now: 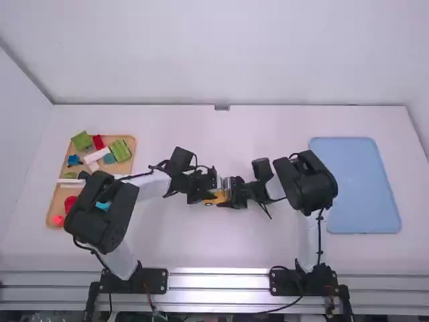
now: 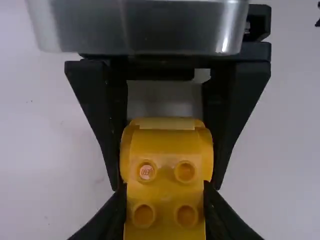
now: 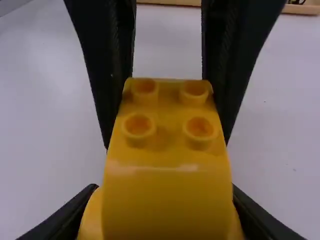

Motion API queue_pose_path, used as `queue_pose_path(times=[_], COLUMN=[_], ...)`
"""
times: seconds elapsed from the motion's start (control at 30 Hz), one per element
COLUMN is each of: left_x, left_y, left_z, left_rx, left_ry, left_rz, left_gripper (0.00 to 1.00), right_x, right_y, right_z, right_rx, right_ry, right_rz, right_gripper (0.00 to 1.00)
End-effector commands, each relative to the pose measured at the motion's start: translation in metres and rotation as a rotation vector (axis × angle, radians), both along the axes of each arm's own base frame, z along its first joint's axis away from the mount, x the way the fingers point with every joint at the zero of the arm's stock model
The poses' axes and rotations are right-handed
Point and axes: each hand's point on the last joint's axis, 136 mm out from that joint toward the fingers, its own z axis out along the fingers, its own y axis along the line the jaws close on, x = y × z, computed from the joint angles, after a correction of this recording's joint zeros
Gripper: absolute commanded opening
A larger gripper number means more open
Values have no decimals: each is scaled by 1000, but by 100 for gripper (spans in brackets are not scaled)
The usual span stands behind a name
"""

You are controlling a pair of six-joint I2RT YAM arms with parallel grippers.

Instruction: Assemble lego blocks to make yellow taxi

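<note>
- Locate the yellow taxi body (image 1: 218,198) between the two grippers, its long axis running across the table from one to the other.
- Left gripper (image 2: 164,190): fingers closed to the body's width, one on each side of the studded end.
- Right gripper (image 3: 165,190): fingers closed on the sides of the rounded end, set slightly wider.
- Neither arm is nearer; each has one end. For a likely handover, open one gripper and back it straight out along the long axis.
</note>
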Motion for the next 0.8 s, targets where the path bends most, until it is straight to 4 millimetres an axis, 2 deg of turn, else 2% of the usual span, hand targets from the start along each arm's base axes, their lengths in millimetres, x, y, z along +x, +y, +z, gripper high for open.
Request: queue_pose_path(times=[0.0, 0.17, 0.33, 0.5, 0.57, 0.77], left_x=[-5, -6, -15, -17, -17, -23], left_y=[49, 48, 36, 39, 46, 48], left_z=[-49, -45, -41, -48, -55, -63], left_rx=[207, 134, 66, 87, 132, 155], left_ry=[59, 75, 89, 125, 151, 181], left_rz=[116, 119, 83, 119, 169, 164], left_gripper=[2, 2, 4, 2, 2, 2], right_x=[-11, -11, -11, -8, -7, -6], right_y=[-2, -1, -1, 0, 1, 1], right_z=[-5, -5, -5, -4, -2, -2], right_rx=[4, 4, 5, 6, 10, 11], right_ry=[40, 39, 35, 33, 30, 28], right_rz=[17, 19, 18, 19, 21, 19], right_gripper=[52, 52, 52, 52, 52, 52])
